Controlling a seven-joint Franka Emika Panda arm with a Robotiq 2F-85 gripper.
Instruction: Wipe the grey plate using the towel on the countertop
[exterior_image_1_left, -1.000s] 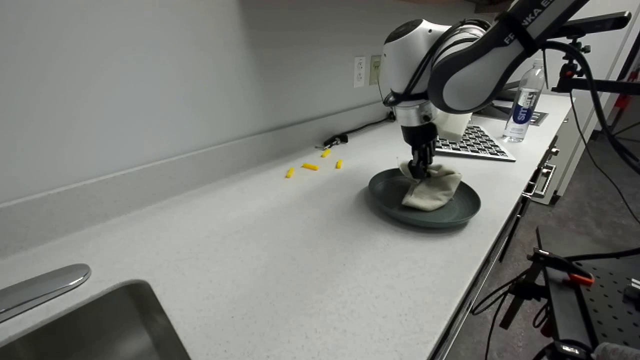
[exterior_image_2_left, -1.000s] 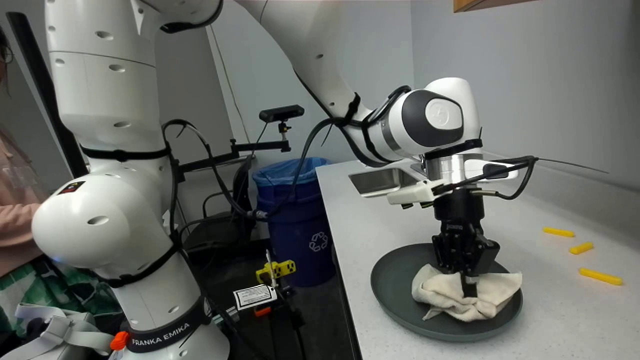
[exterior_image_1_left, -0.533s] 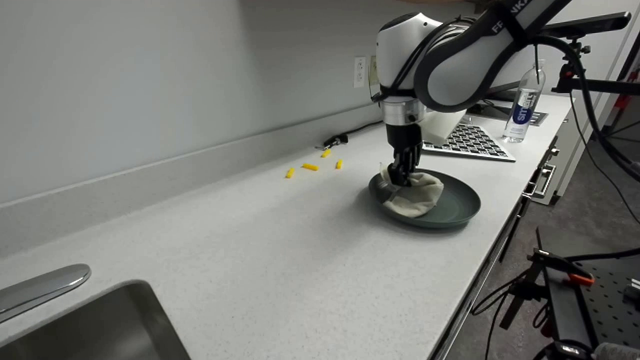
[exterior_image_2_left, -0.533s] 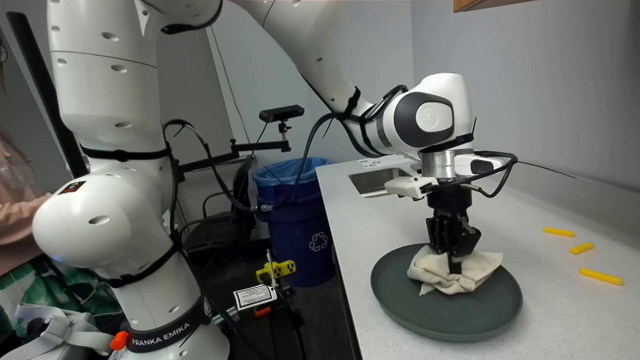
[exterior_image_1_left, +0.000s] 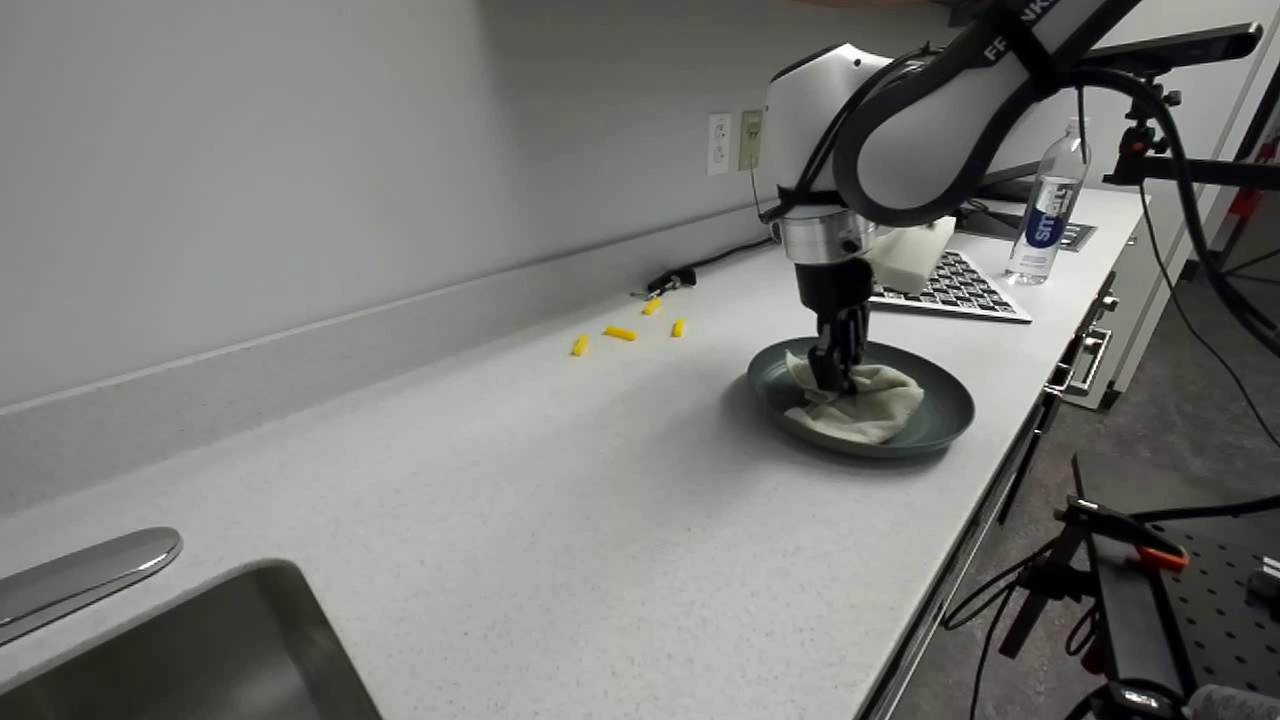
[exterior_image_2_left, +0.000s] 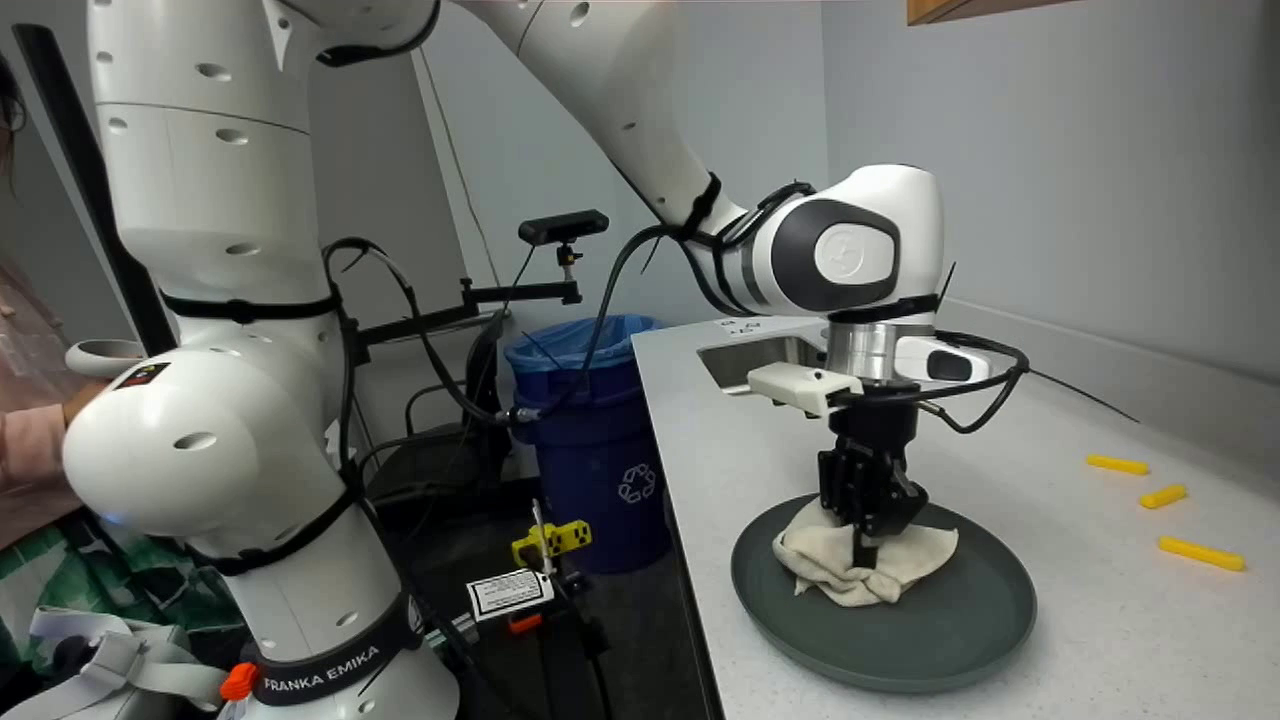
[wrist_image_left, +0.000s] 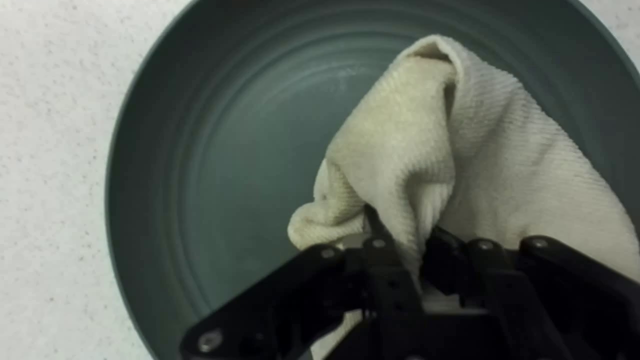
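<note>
The dark grey-green plate (exterior_image_1_left: 945, 395) lies flat on the countertop, and it also shows in an exterior view (exterior_image_2_left: 930, 640) and the wrist view (wrist_image_left: 240, 175). A crumpled off-white towel (exterior_image_1_left: 885, 405) rests on the plate inside its rim; it also shows in an exterior view (exterior_image_2_left: 915, 560) and the wrist view (wrist_image_left: 505, 150). My gripper (wrist_image_left: 402, 230) points down and is shut on a bunched fold of the towel, low over the plate. In both exterior views the gripper (exterior_image_1_left: 838, 378) (exterior_image_2_left: 865, 550) sits over the towel. The part of the plate under the towel is hidden.
Several yellow sticks (exterior_image_1_left: 620, 333) lie by the wall, with a black cable (exterior_image_1_left: 672, 280). A keyboard-like board (exterior_image_1_left: 950, 285) and a water bottle (exterior_image_1_left: 1035, 215) stand behind the arm. A sink (exterior_image_1_left: 200, 660) is at the far end. A person (exterior_image_2_left: 35, 440) is beside the robot's base.
The gripper and towel have moved across the plate, first one way, then partly back. The plate has slid slightly. A pale round object now shows by the person's hand.
</note>
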